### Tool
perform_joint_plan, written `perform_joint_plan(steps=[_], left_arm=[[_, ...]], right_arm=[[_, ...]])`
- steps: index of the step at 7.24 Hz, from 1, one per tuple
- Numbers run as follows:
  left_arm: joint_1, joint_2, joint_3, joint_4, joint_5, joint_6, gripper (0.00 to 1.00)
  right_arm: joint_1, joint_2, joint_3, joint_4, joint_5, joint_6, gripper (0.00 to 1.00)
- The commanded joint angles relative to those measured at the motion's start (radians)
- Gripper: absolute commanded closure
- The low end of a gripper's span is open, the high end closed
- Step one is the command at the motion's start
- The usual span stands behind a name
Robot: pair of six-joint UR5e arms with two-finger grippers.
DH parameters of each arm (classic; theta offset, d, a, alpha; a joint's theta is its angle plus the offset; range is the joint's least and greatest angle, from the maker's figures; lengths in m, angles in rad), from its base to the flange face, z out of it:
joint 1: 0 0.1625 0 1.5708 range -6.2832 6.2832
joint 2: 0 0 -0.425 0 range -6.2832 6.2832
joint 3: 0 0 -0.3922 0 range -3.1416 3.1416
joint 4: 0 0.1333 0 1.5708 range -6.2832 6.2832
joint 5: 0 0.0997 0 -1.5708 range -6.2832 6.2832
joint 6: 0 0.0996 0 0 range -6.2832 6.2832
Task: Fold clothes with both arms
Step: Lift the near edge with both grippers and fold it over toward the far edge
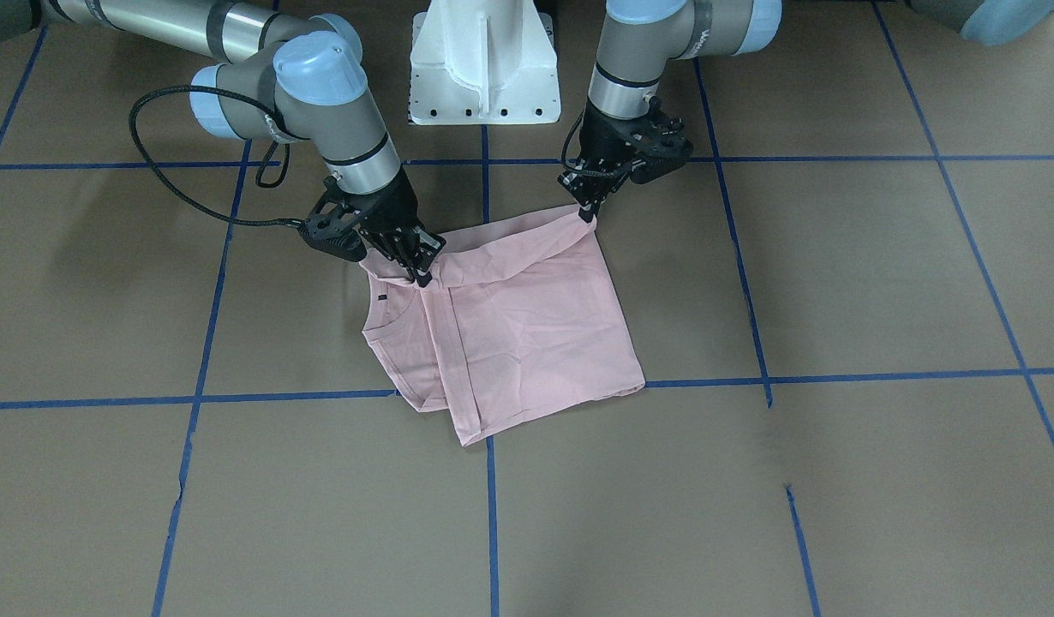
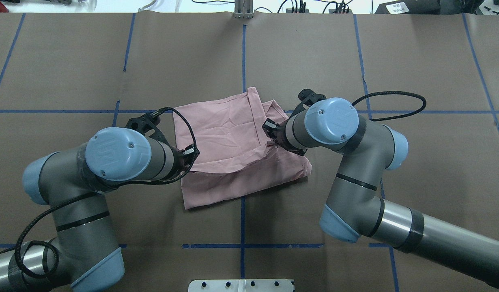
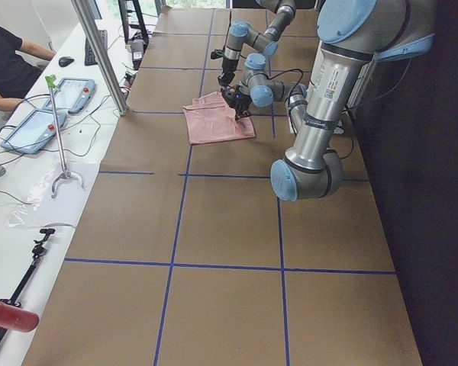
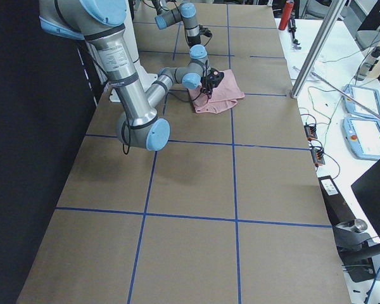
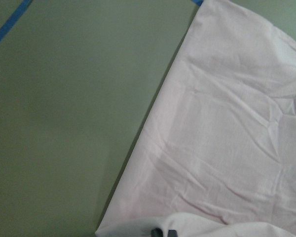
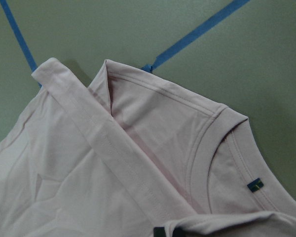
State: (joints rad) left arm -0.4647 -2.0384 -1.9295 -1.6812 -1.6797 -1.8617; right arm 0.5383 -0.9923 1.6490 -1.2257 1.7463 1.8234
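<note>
T-shirt point(image 1: 527, 334), pink, part-folded, mid-way along table point(image 1: 835, 283): lifted base-side edge runs crosswise between left gripper point(image 1: 589, 212) and right gripper point(image 1: 420, 272), each clenched on one end, left gripper nearer base; remaining cloth lies flat beyond them, away from base point(image 1: 484, 68).

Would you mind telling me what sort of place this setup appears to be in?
Probably a robotics lab: a left arm and right arm hold a pink T-shirt on a table gridded with blue tape, beside a bench with teach pendants.
</note>
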Motion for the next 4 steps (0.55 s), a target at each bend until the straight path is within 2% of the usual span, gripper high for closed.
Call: perform_joint_plan(steps=[1, 2, 3, 4], left_arm=[[-0.104, -0.05, 0.135, -0.09, 0.0, 0.067, 1.0], [-0.162, -0.092, 0.276, -0.188, 0.0, 0.087, 1.0], [-0.21, -0.12, 0.417, -0.301, 0.0, 0.099, 0.65], [-0.244, -0.132, 0.493, -0.375, 0.0, 0.196, 0.01]], right_arm=[[0.07, 0.12, -0.185, 0.008, 0.008, -0.068, 1.0], [0.109, 0.165, -0.278, 0.084, 0.01, -0.072, 1.0], [0.142, 0.257, -0.458, 0.18, 0.009, -0.073, 1.0], [0.172, 0.338, -0.595, 0.239, 0.001, -0.085, 0.01]])
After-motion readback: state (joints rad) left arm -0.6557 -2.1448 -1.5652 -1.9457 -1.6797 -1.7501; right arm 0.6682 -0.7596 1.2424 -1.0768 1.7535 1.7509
